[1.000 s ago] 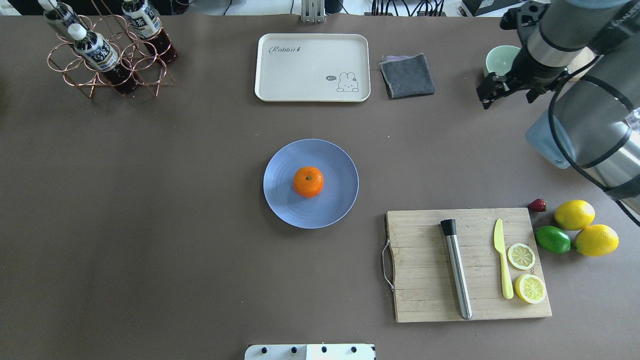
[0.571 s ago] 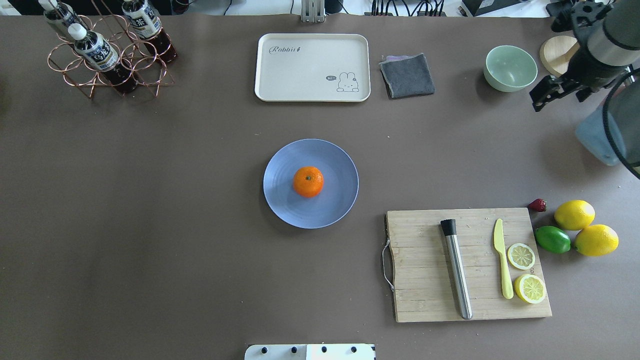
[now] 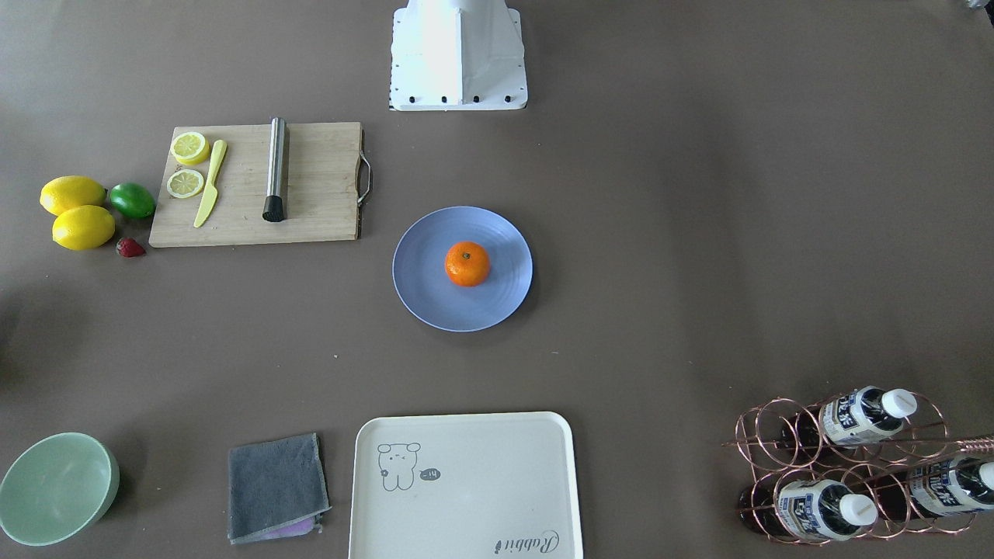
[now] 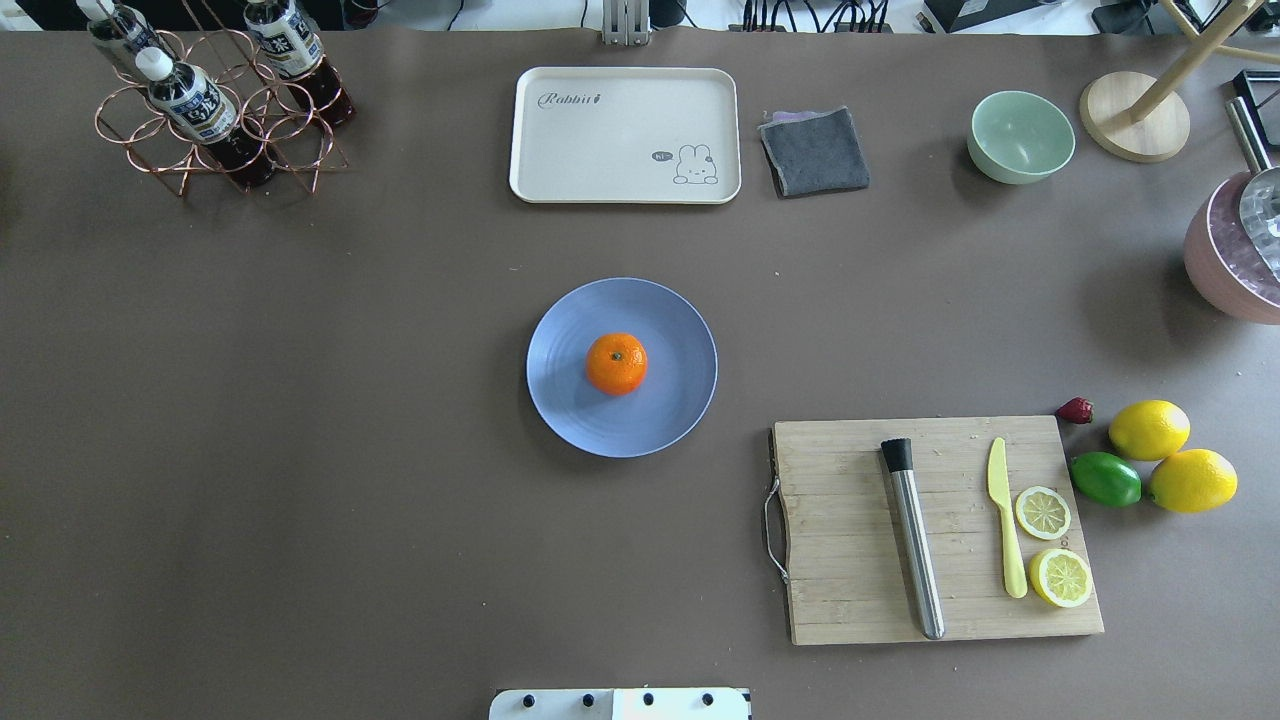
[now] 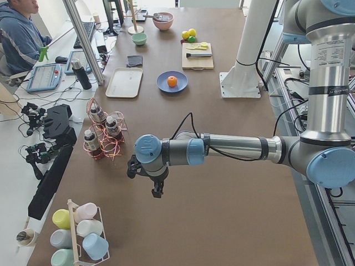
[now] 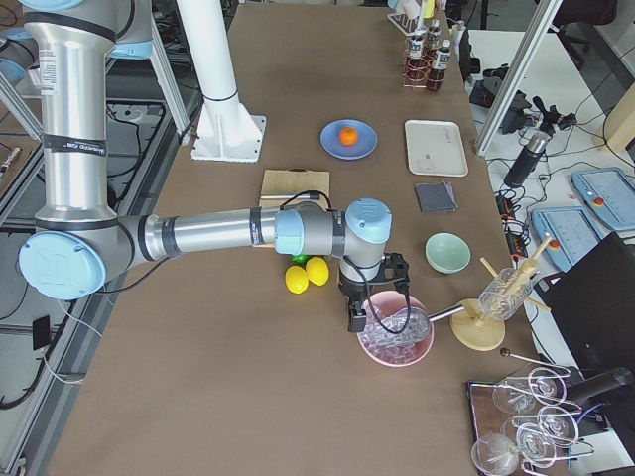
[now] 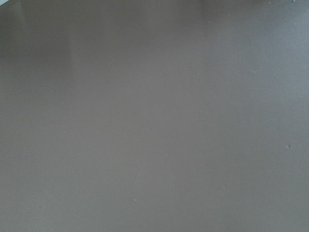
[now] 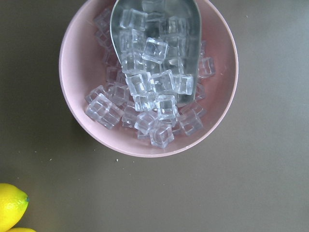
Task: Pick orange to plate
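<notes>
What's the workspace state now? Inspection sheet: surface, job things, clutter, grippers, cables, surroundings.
Surface: brown table; damage: nothing seen.
Job's things: orange sits near the centre of the blue plate, nothing gripping it.
Clutter: cutting board with knife, lemon halves and metal rod; two lemons, lime, strawberry; cream tray; grey cloth; mint bowl; bottle rack; pink ice bowl.
Grippers: left gripper over plain table, right gripper above the pink ice bowl; both open.
Cables: black cable looped at the left arm.
Surroundings: seated operator at a side desk.
</notes>
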Controlling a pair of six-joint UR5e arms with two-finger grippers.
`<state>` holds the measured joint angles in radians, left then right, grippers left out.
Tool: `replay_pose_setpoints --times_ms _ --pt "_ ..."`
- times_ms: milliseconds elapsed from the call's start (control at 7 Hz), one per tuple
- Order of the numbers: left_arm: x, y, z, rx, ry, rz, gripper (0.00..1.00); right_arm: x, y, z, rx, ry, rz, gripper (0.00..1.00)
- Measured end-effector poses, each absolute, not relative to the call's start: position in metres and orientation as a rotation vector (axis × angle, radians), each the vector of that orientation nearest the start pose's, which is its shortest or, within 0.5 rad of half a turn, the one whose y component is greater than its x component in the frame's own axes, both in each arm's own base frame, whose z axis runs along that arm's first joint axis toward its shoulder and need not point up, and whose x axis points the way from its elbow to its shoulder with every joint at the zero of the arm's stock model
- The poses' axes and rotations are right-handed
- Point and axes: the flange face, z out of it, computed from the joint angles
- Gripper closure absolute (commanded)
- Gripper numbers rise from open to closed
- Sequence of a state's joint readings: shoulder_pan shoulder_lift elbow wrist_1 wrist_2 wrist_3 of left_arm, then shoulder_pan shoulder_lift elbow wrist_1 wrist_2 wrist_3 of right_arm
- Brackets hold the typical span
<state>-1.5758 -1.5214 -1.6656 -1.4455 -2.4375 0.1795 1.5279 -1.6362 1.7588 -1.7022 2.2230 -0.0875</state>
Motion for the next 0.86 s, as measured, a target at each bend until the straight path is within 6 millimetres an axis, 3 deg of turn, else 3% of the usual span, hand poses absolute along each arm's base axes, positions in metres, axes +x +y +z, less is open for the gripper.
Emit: replay_pose_setpoints --times_ms 429,857 --pt "-0.060 -0.464 0.642 0.004 0.870 0.126 0.02 0.075 -0.431 0.650 -0.046 -0.679 -0.046 0.00" --pt "-0.060 -0.464 0.646 -0.006 0.871 0.117 0.02 0.078 -0.425 0.655 -0.055 -0.684 -0.035 0.00"
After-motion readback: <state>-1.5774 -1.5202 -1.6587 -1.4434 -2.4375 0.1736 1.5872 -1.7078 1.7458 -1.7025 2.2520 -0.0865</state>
